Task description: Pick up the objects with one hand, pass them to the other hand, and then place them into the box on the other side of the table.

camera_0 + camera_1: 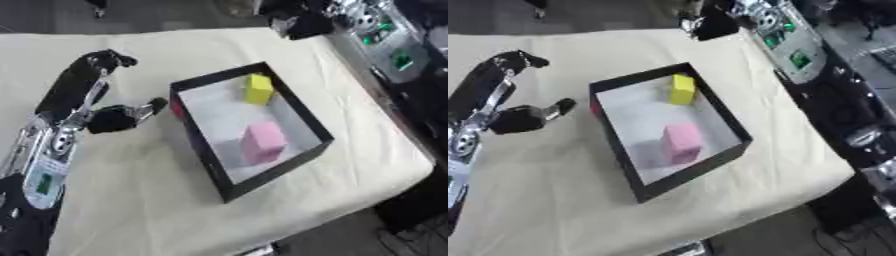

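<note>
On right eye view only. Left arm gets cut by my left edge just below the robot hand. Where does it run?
Observer: In the left eye view the left forearm runs from the left robot hand down to the lower left corner, over the table cloth.
Operator: Anything lit on it?
Observer: Yes. There is a green-lit panel on the forearm, in the part your edge cuts off.
</note>
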Available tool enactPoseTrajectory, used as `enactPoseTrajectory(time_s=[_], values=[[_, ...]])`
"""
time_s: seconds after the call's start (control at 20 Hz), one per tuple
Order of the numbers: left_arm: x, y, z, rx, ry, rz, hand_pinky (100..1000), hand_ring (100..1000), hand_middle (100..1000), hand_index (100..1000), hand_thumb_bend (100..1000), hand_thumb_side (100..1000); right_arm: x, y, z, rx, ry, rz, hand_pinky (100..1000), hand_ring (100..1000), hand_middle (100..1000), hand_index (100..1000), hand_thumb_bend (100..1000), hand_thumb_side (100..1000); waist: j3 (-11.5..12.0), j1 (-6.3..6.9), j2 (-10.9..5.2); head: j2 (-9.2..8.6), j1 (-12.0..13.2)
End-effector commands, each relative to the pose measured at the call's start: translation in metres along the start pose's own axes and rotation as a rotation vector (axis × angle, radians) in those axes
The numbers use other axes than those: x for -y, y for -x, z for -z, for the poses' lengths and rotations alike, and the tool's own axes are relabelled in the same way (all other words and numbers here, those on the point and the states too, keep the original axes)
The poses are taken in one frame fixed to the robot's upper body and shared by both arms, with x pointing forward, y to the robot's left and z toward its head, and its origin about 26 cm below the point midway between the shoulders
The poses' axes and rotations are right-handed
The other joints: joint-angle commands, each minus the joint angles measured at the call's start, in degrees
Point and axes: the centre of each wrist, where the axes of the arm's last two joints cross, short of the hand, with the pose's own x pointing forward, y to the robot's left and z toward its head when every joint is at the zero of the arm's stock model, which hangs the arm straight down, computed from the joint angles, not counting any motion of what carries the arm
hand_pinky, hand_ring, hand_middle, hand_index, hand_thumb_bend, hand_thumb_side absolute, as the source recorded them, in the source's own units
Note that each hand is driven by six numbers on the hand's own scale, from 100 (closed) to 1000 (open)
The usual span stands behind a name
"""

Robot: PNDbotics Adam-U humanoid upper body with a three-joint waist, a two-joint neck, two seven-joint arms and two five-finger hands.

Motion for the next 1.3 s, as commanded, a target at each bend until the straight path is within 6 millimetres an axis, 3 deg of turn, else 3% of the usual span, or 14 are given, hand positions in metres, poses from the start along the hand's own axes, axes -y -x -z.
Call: enactPoseTrajectory(time_s=[0.05, 0.15, 0.25, 0.3, 0.5, 0.65, 0.8, 0.85, 1.0, 1.05, 1.15, 1.2, 1.25, 1.3], values=[[-0.020, 0.003, 0.003, 0.028, -0.036, 0.044, 924, 804, 708, 825, 658, 764, 0.021, -0.012, -0.009, 0.006, 0.098, 0.036, 766, 973, 808, 923, 100, 258, 0.1, 1.08, -2.05, -0.15, 1.4], [-0.024, 0.010, 0.001, 0.028, -0.039, 0.065, 919, 805, 710, 825, 667, 759, 0.024, -0.014, -0.013, -0.001, 0.133, 0.069, 762, 970, 813, 927, 100, 254, 0.3, 1.37, -2.18, -0.15, 1.9], [-0.028, 0.018, -0.003, 0.017, -0.044, 0.081, 917, 806, 711, 825, 672, 758, 0.029, -0.015, -0.019, 0.007, 0.179, 0.124, 759, 958, 806, 913, 100, 156, 0.5, 1.60, -2.30, -0.15, 2.6], [-0.030, 0.021, -0.005, 0.012, -0.047, 0.085, 918, 806, 712, 826, 672, 755, 0.030, -0.014, -0.021, 0.017, 0.212, 0.191, 754, 956, 806, 912, 100, 154, 0.6, 1.70, -2.33, -0.15, 2.8], [-0.047, 0.037, -0.011, -0.024, -0.055, 0.099, 930, 814, 724, 833, 671, 717, 0.031, -0.010, -0.031, 0.050, 0.325, 0.400, 743, 945, 818, 922, 100, 195, 1.1, 2.13, -2.44, -0.15, 4.3], [-0.064, 0.051, -0.018, -0.058, -0.075, 0.118, 930, 817, 727, 834, 653, 676, 0.033, -0.008, -0.039, 0.090, 0.346, 0.448, 753, 961, 852, 941, 100, 335, 1.1, 2.40, -2.45, -0.15, 5.5], [-0.081, 0.064, -0.025, -0.088, -0.072, 0.119, 944, 825, 713, 811, 547, 676, 0.038, -0.004, -0.043, 0.110, 0.365, 0.469, 753, 966, 857, 947, 100, 398, 1.2, 2.65, -2.40, -0.15, 6.6], [-0.087, 0.069, -0.028, -0.101, -0.070, 0.114, 945, 822, 717, 792, 424, 672, 0.039, -0.002, -0.045, 0.112, 0.374, 0.470, 760, 982, 863, 952, 100, 485, 1.2, 2.67, -2.36, -0.15, 6.9], [-0.106, 0.084, -0.037, -0.129, -0.069, 0.115, 945, 823, 727, 794, 345, 659, 0.041, 0.001, -0.048, 0.109, 0.407, 0.450, 759, 982, 864, 954, 100, 500, 1.2, 2.75, -2.22, -0.15, 7.4], [-0.111, 0.089, -0.040, -0.141, -0.067, 0.108, 955, 823, 727, 797, 277, 669, 0.041, 0.001, -0.049, 0.109, 0.415, 0.451, 756, 980, 864, 955, 100, 507, 1.2, 2.80, -2.17, -0.15, 7.7], [-0.123, 0.099, -0.047, -0.166, -0.071, 0.092, 959, 835, 749, 814, 249, 650, 0.042, 0.002, -0.051, 0.111, 0.436, 0.466, 751, 984, 862, 953, 100, 527, 1.2, 2.89, -2.03, -0.15, 8.3], [-0.128, 0.103, -0.050, -0.175, -0.071, 0.088, 960, 835, 750, 815, 248, 650, 0.042, 0.003, -0.052, 0.108, 0.448, 0.476, 751, 984, 862, 953, 100, 527, 1.1, 2.92, -1.97, -0.15, 8.6], [-0.133, 0.107, -0.054, -0.184, -0.064, 0.088, 959, 846, 768, 822, 348, 578, 0.043, 0.003, -0.053, 0.106, 0.456, 0.484, 749, 983, 861, 954, 100, 527, 1.1, 2.95, -1.89, -0.15, 8.9], [-0.139, 0.111, -0.057, -0.192, -0.048, 0.095, 957, 848, 772, 823, 390, 533, 0.042, 0.004, -0.055, 0.104, 0.463, 0.493, 748, 979, 860, 954, 100, 533, 1.0, 2.98, -1.80, -0.15, 9.2]])
